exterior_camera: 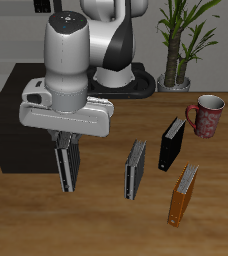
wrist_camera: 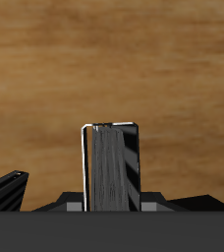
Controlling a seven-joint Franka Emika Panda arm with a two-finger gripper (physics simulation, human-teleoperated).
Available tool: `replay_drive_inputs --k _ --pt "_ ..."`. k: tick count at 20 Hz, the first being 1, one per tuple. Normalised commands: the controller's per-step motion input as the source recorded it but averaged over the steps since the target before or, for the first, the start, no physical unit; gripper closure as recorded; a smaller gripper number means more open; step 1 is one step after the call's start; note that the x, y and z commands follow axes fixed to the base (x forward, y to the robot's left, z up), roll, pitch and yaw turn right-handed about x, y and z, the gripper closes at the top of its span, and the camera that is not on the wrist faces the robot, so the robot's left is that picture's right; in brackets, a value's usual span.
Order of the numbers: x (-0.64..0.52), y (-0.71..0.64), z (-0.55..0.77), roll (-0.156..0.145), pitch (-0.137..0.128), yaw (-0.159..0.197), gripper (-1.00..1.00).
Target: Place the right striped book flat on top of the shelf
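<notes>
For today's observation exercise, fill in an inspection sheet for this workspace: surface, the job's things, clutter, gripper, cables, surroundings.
Surface: wooden table, bare around the books.
Job's things: striped book held upright in the gripper, above the table; black shelf beside it, nothing seen on its visible top.
Clutter: second striped book, black book, orange book, all standing; patterned mug.
Gripper: gripper shut on the striped book.
Cables: nothing seen.
Surroundings: potted plant behind the table.
</notes>
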Motion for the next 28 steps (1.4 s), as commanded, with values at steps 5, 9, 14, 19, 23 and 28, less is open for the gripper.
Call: replay_drive_inputs --k 5,9,14,19,23,28 --pt "-0.46 0.09 0.51 0.006 -0.052 -0.017 1.0" --pt "-0.59 0.11 0.44 0.031 -0.092 0.025 1.0" --pt "-0.45 -0.06 0.32 0.006 -0.051 -0.01 1.0" --pt "-0.45 -0.03 0.22 0.013 -0.029 0.024 1.0" --pt "-0.51 0.09 0.2 0.053 -0.025 0.044 1.0" --pt "-0.51 0.18 0.19 0.016 -0.023 0.101 1.0"
